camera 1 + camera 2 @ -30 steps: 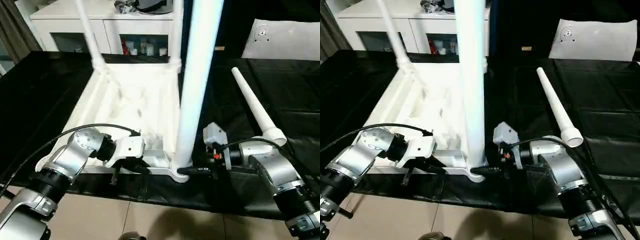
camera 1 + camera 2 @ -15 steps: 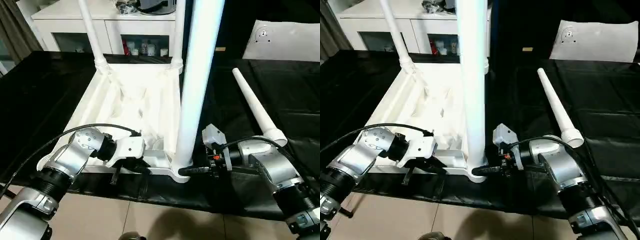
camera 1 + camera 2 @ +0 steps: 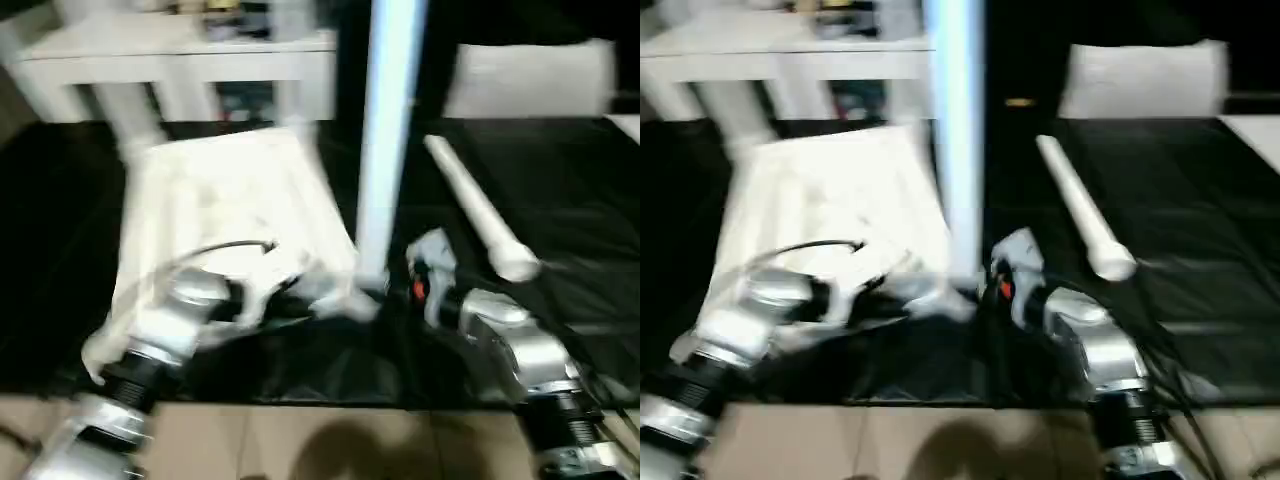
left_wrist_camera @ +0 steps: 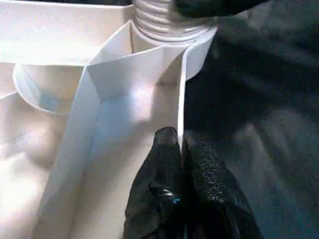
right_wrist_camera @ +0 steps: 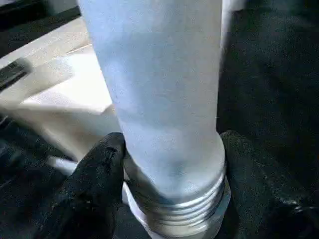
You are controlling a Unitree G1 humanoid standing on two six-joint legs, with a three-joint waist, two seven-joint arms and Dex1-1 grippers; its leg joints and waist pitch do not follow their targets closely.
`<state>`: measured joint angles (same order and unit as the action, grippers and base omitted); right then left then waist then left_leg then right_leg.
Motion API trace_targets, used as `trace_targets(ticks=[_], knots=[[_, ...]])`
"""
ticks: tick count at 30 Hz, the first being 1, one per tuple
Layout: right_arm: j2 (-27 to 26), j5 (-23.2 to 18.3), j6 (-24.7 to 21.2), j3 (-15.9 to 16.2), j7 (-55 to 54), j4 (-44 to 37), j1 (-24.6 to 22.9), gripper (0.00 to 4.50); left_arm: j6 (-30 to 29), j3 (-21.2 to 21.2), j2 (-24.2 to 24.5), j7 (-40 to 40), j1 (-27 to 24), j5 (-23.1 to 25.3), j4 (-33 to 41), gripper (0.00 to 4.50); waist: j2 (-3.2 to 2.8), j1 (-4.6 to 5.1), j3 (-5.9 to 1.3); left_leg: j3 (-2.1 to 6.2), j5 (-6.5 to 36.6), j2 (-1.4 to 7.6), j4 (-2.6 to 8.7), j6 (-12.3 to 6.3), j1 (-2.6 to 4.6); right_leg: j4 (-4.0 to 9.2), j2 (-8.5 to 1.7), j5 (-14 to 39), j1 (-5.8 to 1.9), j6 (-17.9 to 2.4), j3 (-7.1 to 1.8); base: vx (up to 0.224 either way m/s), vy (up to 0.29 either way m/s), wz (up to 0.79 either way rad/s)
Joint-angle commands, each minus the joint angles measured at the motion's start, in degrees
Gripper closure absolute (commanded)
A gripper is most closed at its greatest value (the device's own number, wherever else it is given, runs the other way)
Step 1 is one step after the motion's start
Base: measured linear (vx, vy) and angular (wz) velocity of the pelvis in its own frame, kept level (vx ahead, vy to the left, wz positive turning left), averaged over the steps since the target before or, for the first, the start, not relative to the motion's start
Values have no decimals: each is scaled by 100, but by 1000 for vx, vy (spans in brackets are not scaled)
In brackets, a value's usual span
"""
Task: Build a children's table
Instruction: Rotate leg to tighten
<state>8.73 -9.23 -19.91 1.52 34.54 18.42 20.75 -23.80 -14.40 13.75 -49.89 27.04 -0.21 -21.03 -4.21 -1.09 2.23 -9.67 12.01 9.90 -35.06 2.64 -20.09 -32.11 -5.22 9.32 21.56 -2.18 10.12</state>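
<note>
1. Nearest: left gripper [image 4: 180, 149] pinched shut on the thin rim wall of the upturned tabletop [image 3: 225, 200], near a corner socket.
2. Right gripper [image 5: 172, 164] clamped around the upright leg [image 3: 392, 130] just above its threaded base, at the near right corner.
3. Beyond, on the black work table [image 3: 560, 180]: 1 spare leg [image 3: 470, 205] lying loose, not yet fitted.
4. Farther corners too blurred to count legs; roughly midway, by judgement.
5. White plastic, ribbed underside facing up.

My left gripper [image 4: 180, 144] pinches with fingers together; my right gripper [image 5: 172, 149] has fingers spread, clamping.
</note>
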Motion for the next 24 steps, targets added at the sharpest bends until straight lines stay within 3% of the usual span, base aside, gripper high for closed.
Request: trace_targets(ticks=[1, 5, 6, 7, 8, 10, 11, 12, 13, 16, 20, 21, 23, 24], knots=[[-587, -156, -310, 323, -365, 225, 134, 186, -178, 232, -438, 839, 214, -78, 372, 450, 33, 38, -286, 235, 1910, 325, 450, -151, 16, 620, -485, 3012, -234, -39, -273, 0, 0, 0], [-988, 41, -492, 51, -1296, 540, 436, 186, -509, 236, -951, 1516, 259, 115, 582, 450, 55, 134, -326, 227, 1497, 316, 449, -245, -48, 530, -502, 2444, -273, -301, -356, 0, 0, 0], [-991, 48, -394, 70, -1240, 506, 422, 186, -506, 183, -975, 1503, 257, 146, 619, 450, 126, 125, -362, 205, 1229, 311, 428, -337, -83, 490, -519, 2175, -293, -357, -388, 0, 0, 0], [-963, 57, -275, 127, -1150, 439, 383, 130, -470, 89, -955, 1448, 254, 189, 657, 450, 104, 93, -374, 195, 970, 316, 419, -454, -108, 440, -518, 1929, -293, -424, -406, 0, 0, 0], [-961, 60, -268, 130, -1146, 431, 379, 116, -469, 77, -949, 1441, 253, 195, 664, 450, 93, 82, -386, 188, 830, 318, 405, -504, -118, 419, -522, 1789, -294, -457, -413, 0, 0, 0], [-933, 115, -206, 143, -1120, 305, 286, 109, -459, -74, -806, 1325, 216, 289, 761, 450, 95, 47, -425, 186, 276, 336, 375, -712, -159, 289, -511, 1031, -321, -642, -437, 0, 0, 0], [-909, 133, -175, 127, -1136, 258, 250, 95, -464, -97, -746, 1304, 201, 295, 777, 450, 61, 35, -426, 184, 188, 334, 366, -760, -154, 278, -510, 901, -311, -677, -436, 0, 0, 0], [-886, 147, -143, 115, -1151, 228, 226, 80, -469, -108, -699, 1286, 189, 293, 784, 450, 78, 23, -430, 173, 106, 330, 351, -826, -159, 267, -512, 771, -309, -704, -441, 0, 0, 0], [-873, 154, -117, 108, -1156, 216, 215, 71, -473, -112, -676, 1272, 184, 291, 786, 450, 49, 13, -428, 172, 74, 329, 347, -858, -158, 265, -500, 746, -304, -721, -433, 0, 0, 0], [-677, 195, 82, 78, -1028, -6, 29, 49, -336, -156, -365, 1009, 88, 384, 759, 450, 57, -8, -403, 159, 280, 330, 356, -842, -146, 307, -486, 1035, -277, -647, -431, 0, 0, 0], [-477, 194, 199, 115, -808, -159, -118, 16, -190, -238, -140, 808, 31, 409, 715, 450, 41, -5, -362, 161, 746, 345, 394, -617, -109, 373, -471, 1608, -257, -531, -428, 0, 0, 0], [-284, 150, 324, 117, -520, -305, -253, 7, -90, -290, 51, 625, -12, 414, 663, 450, 81, -13, -360, 162, 843, 339, 397, -565, -111, 381, -479, 1707, -273, -471, -432, 0, 0, 0], [-143, 123, 384, 143, -292, -380, -318, 7, -46, -343, 157, 519, -15, 435, 631, 450, 55, -34, -348, 166, 925, 346, 411, -559, -104, 391, -479, 1844, -265, -396, -436, 0, 0, 0], [174, 124, 486, 288, 213, -485, -420, 7, 32, -423, 313, 331, -6, 441, 584, 450, 62, -46, -350, 171, 968, 343, 408, -550, -98, 400, -482, 1918, -261, -384, -429, 0, 0, 0]])
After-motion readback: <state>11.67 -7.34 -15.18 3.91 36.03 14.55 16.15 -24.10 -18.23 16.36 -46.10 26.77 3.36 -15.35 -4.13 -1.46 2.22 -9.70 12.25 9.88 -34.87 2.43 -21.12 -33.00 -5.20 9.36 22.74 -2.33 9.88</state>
